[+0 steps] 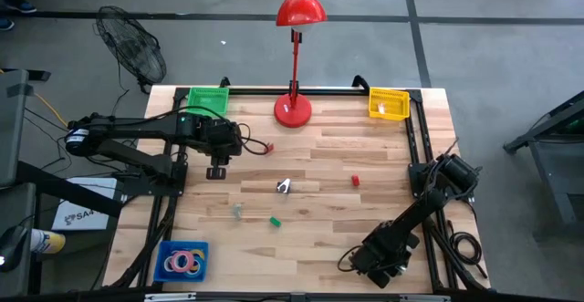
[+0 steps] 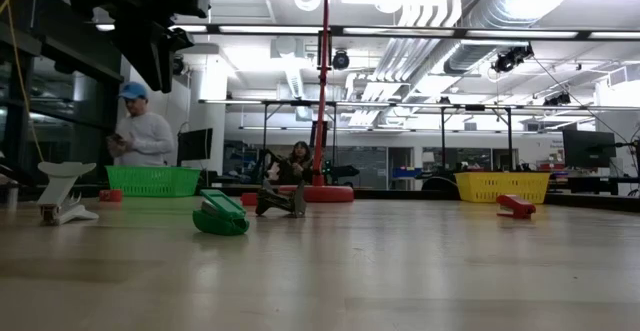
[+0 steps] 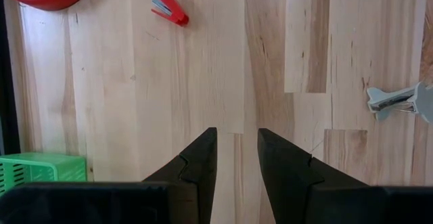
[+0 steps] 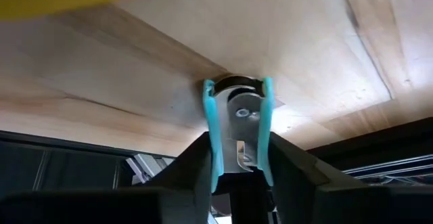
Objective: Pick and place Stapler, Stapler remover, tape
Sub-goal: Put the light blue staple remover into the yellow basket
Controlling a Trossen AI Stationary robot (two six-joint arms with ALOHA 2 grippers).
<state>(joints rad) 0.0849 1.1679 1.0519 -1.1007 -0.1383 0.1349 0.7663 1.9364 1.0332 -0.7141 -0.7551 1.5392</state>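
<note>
Across the middle of the high view lies the wooden surface [image 1: 365, 147], with both arms over it. At its left side the left arm reaches inward, and the left hand [image 1: 216, 169] hangs above bare wood; its wrist view shows the two fingers [image 3: 203, 160] a little apart with nothing between them. At the near right corner the right arm folds low, and the right hand [image 4: 238, 143] is closed on a teal remover [image 4: 237, 112], one finger on each side, just above the wood by the surface's edge.

A red lamp [image 1: 294, 110] stands at the far edge, midway along. A green basket [image 1: 208, 99] sits at the far left and a yellow basket [image 1: 389, 103] at the far right. A blue tray [image 1: 169, 247] lies at the near left corner and holds the tape [image 1: 182, 263], several rolls lying flat and touching.

A red stapler [image 1: 265, 147] lies just beside the left hand, toward the lamp. A green stapler [image 1: 274, 220] lies near the middle front, with a pale grey piece [image 1: 237, 211] near it that is too small to identify. A white remover [image 1: 284, 186] rests at the centre, and another small red stapler [image 1: 355, 181] lies to its right, well apart.

Beyond the surface, the low view shows a standing person [image 2: 140, 131] and a seated person [image 2: 298, 161].
</note>
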